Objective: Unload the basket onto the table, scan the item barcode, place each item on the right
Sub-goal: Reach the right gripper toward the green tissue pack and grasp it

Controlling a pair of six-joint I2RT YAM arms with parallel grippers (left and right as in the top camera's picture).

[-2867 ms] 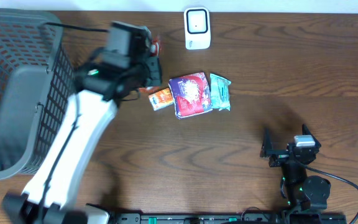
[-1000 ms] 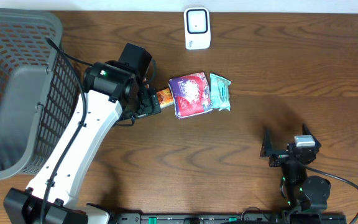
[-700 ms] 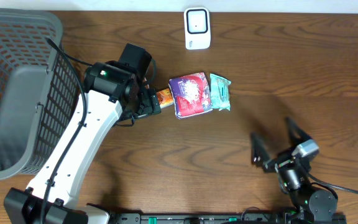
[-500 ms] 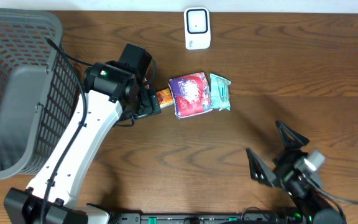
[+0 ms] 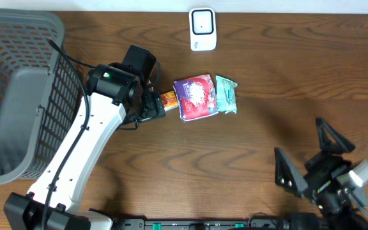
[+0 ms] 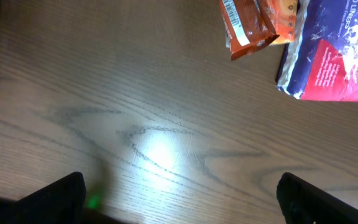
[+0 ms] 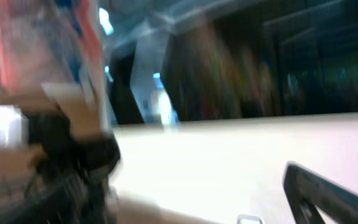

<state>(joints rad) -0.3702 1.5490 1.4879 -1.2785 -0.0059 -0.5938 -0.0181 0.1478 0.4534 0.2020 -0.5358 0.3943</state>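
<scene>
Left tool [image 6: 180, 198] spread, empty, at 8 o'clock of orange packet [image 5: 168, 98]. The packet lies on bench [image 5: 267, 70], touching purple pouch [image 5: 195, 97]. Pinch the packet's long edges and leave the barcode end bare for scanner [image 5: 202, 29] at 12 o'clock. Right tool [image 5: 298, 135] spread, empty.

1. A grey plastic basket with open lattice walls [image 5: 61, 89] stands at the left end of the surface, cut off by the frame edge; a plain grey panel shows inside it
2. The dark brown wood-grain surface [image 5: 286, 70] carries a bright glare patch [image 6: 157, 152] in the left wrist view
</scene>
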